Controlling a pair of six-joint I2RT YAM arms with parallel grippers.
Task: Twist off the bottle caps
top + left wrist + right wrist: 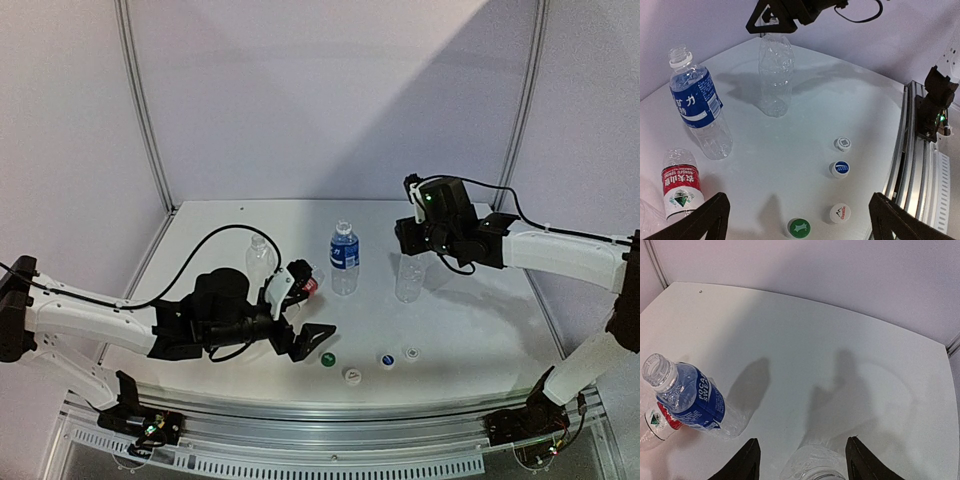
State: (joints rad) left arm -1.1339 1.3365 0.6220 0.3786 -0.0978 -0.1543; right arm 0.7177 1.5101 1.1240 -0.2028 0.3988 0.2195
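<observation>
Three bottles stand uncapped on the white table [480, 320], and a red-label one lies on its side. The blue-label bottle [344, 258] [700, 112] [690, 397] is in the middle. Left of it are the red-label bottle [680, 185] [655, 422] and an unlabelled one [259, 255]. My right gripper [413, 245] [805, 462] is open above another unlabelled bottle [410, 280] [774, 75] [815, 467], a finger on each side of its neck with gaps. The caps lie near the front edge: green [327, 360] [799, 228], white [352, 375] [840, 213], blue [386, 359] [840, 169], pale [411, 353] [842, 144]. My left gripper [310, 305] [800, 217] is wide open and empty.
A slotted metal rail [330, 440] [920, 165] runs along the table's front edge, with both arm bases on it. White walls with metal posts [145, 110] close the back and sides. The left arm's black cable [200, 250] arcs over the table.
</observation>
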